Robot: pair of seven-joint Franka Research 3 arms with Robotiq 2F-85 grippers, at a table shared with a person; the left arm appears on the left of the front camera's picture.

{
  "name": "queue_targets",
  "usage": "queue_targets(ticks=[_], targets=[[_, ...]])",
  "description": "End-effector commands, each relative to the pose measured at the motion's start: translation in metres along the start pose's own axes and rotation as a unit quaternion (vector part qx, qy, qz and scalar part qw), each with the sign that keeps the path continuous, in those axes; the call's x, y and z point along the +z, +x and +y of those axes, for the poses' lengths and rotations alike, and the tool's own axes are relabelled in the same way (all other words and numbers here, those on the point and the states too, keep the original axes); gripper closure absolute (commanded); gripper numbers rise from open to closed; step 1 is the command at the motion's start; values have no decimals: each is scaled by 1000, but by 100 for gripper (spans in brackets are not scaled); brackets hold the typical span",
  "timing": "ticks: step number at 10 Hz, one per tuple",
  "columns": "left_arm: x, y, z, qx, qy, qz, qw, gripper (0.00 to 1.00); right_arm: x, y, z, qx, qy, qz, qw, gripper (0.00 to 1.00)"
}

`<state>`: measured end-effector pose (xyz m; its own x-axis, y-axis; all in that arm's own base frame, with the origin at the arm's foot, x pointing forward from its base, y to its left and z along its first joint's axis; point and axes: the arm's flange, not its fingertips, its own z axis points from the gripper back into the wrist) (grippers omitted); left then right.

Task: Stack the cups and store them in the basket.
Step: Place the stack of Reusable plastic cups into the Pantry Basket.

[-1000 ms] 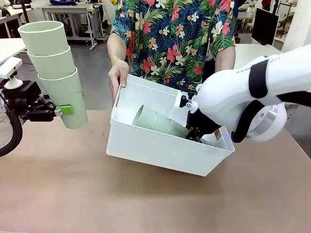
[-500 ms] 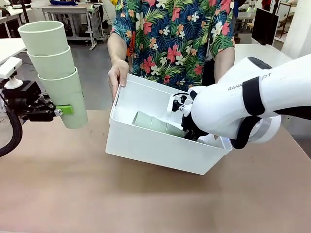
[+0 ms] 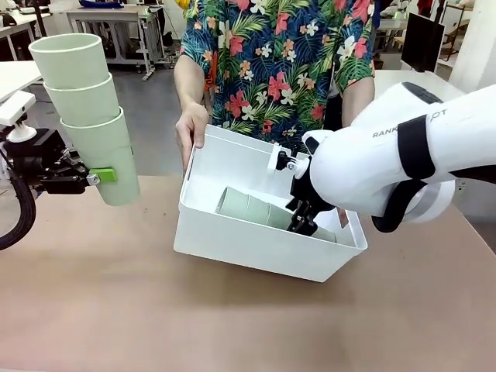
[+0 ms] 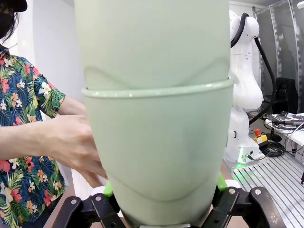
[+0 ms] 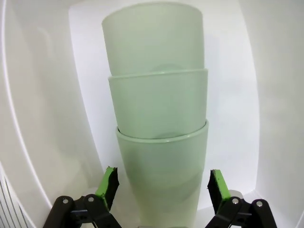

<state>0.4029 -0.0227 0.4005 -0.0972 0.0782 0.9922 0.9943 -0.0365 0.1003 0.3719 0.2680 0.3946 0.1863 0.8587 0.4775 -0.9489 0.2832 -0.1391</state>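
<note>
My left gripper (image 3: 101, 177) is shut on the lowest cup of a nested stack of three mint-green cups (image 3: 85, 108), held upright in the air at the left. In the left wrist view the stack (image 4: 156, 118) rises between the fingers of that gripper (image 4: 164, 216). A second stack of three cups (image 3: 256, 208) lies on its side inside the white basket (image 3: 248, 244). My right gripper (image 3: 301, 221) reaches into the basket at that stack's base end. In the right wrist view its green pads (image 5: 109, 183) stand a little off either side of the stack (image 5: 159, 123), so the gripper (image 5: 163, 185) is open.
A person in a flowered shirt stands at the far side; one hand (image 3: 190, 128) holds the basket's far left corner, which sits slightly tilted. That hand (image 4: 61, 142) also shows behind the held stack. Bare brown tabletop (image 3: 155, 310) lies in front of the basket.
The basket has shifted slightly and levelled out a little under the person's hand. My right gripper has opened a little wider around the stack lying in the basket. The left arm has not moved.
</note>
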Motion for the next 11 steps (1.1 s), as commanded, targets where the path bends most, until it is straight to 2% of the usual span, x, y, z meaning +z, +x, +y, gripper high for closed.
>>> queue_targets(ticks=[1,5,7,9,11], targets=[[0,5,-1,-7,-1,-3,1000,16,17,2,-1,-13,12,-25,1000,0],[0,5,-1,-7,-1,-3,1000,16,99,-10,-24,-29,32,-117,992,0],[0,5,-1,-7,-1,-3,1000,16,143,-34,-52,-52,51,-174,982,0],[0,5,-1,-7,-1,-3,1000,16,180,-86,-73,-63,61,-241,967,0],[0,5,-1,-7,-1,-3,1000,16,203,-132,-94,-62,69,-278,956,0]])
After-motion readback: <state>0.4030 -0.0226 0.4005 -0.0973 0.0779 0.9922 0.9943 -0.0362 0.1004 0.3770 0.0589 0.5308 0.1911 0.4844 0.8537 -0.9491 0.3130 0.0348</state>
